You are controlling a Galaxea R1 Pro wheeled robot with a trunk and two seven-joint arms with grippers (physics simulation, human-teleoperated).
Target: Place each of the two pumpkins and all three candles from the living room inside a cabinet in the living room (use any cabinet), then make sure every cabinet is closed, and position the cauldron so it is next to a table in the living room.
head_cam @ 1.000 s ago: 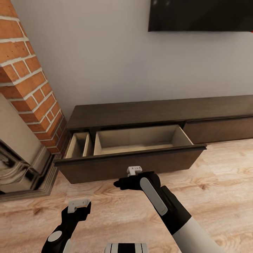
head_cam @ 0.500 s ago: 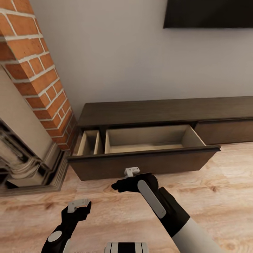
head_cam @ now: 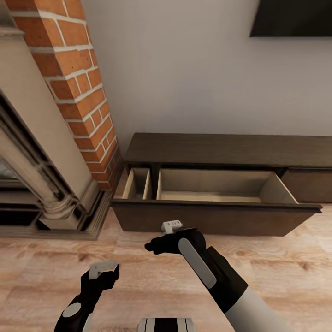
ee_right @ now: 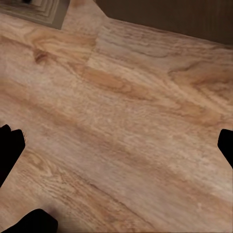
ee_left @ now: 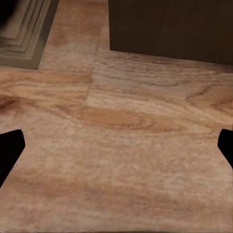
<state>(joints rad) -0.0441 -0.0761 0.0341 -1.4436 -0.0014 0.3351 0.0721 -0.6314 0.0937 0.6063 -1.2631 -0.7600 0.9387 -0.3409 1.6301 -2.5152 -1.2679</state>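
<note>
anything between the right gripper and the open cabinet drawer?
Nothing visible. The right gripper hangs over bare wood floor just in front of the cabinet pull-out front; the beige compartments behind it look empty.

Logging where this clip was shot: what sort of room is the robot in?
Most likely a living room: a low dark-wood cabinet with its drawer pulled open sits under a wall-mounted TV, beside a brick column, on a light wood plank floor.
</note>
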